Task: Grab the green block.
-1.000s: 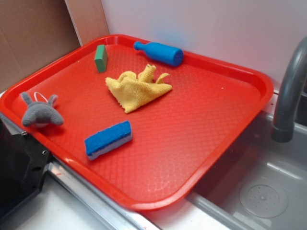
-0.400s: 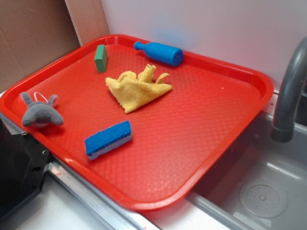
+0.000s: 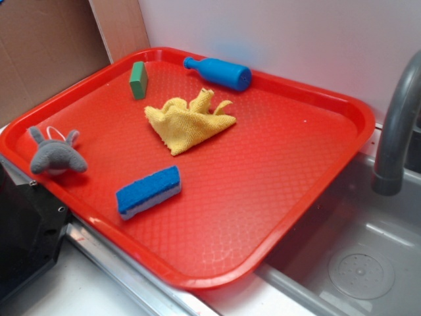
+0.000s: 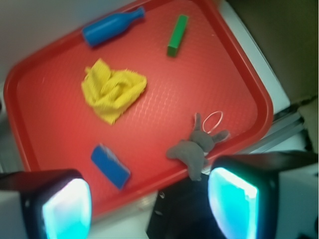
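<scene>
The tool (image 4: 149, 199) is open and empty, high above the red tray (image 3: 342, 108). The green block (image 3: 138, 79) stands far off near the back rim – its long side probably points away from the tool.

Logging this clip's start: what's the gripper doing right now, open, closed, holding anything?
Gripper: open, holding nothing, high above the red tray; the green block lies untouched near the far rim.

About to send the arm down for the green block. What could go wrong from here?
The gripper is open but high above the tray's near edge, beside the grey plush toy; the green block stands on its narrow edge at the far side, so a nudge may tip it. The blue bottle nearby could be bumped.
</scene>
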`<state>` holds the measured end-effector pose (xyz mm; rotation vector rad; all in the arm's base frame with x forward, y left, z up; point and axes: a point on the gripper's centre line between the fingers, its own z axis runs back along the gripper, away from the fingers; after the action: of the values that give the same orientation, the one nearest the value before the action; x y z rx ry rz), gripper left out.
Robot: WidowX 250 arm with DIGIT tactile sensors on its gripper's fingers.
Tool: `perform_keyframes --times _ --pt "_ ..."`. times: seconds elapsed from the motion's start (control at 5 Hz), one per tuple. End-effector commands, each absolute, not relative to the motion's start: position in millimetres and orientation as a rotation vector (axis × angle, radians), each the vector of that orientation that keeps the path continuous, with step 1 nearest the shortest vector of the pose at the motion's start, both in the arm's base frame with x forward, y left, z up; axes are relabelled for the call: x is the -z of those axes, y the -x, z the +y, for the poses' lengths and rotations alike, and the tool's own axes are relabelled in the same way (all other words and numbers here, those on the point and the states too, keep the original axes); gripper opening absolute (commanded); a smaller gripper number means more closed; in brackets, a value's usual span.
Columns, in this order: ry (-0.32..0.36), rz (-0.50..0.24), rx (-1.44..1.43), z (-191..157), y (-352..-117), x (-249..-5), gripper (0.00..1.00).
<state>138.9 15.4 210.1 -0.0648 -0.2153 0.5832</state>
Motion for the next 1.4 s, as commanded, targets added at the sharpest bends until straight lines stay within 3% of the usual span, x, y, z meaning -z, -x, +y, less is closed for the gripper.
perform_keyframes --times 0.0,0.4,1.0,1.2 --pt "-0.075 -0.372 -0.872 65.1 -187.2 -165.4 1.00" --pt "-0.166 -0.439 -0.946 99.7 -238.7 -124.4 1.00" --pt "-0.189 -0.357 -0.940 141.9 -294.7 -48.7 1.00" --pt "-0.177 -0.344 -0.966 138.5 -295.6 -34.2 0.00"
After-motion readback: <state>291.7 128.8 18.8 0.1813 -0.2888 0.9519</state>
